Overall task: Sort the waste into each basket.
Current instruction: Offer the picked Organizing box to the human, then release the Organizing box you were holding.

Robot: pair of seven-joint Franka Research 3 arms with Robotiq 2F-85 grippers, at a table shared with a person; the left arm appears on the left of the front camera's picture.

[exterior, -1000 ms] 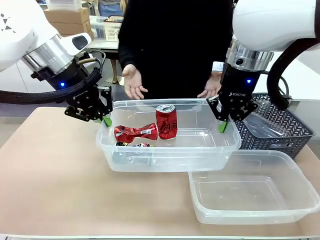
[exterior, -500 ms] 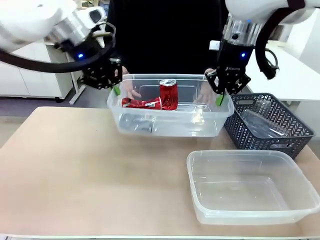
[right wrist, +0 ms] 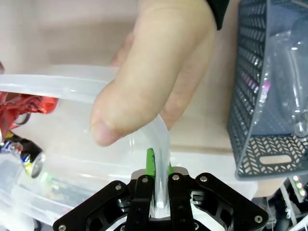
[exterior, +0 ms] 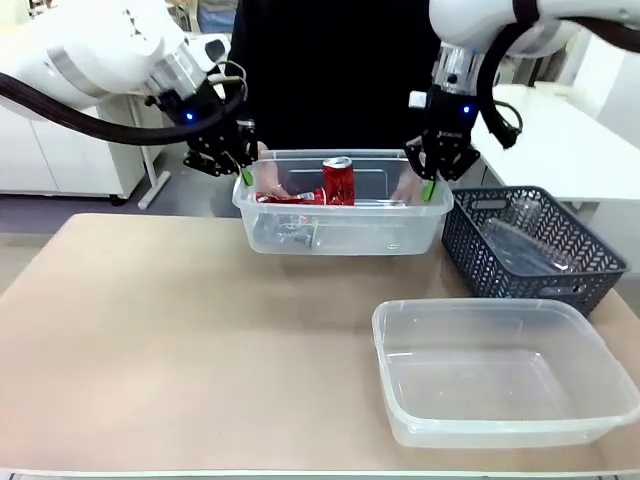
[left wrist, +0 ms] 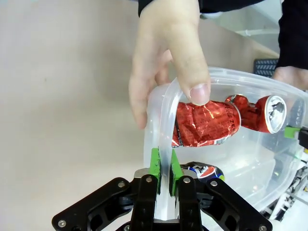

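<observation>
Crushed red cans (exterior: 285,197) lay in a clear tub (exterior: 345,235) at the upper centre of the front view. One can lay flattened on its side, and an upright can (exterior: 338,180) with a silver top stood just beside it. In the left wrist view a darker can (left wrist: 202,169) showed underneath the red ones. The tub's base was clear of the table (exterior: 180,340).

The left gripper (exterior: 243,172) met the tub's left end from the upper left of the frame. Its green pads were pressed together on the rim, with the thin plastic wall pinched between them. The right gripper (exterior: 428,188) came down at the tub's right end and pinched that rim the same way, its fingers nearly touching.

One hand of the person (left wrist: 166,62) held the rim just above the left gripper, with the thumb over the edge and the fingers outside the wall. The other hand (right wrist: 154,72) gripped the rim just above the right gripper in the same manner.

At the right of the front view, near the held tub, sat a dark openwork basket (exterior: 590,270) with a clear bottle (exterior: 520,245) lying inside. A second clear tub (exterior: 500,430) stood in the lower right, in front of the basket.
</observation>
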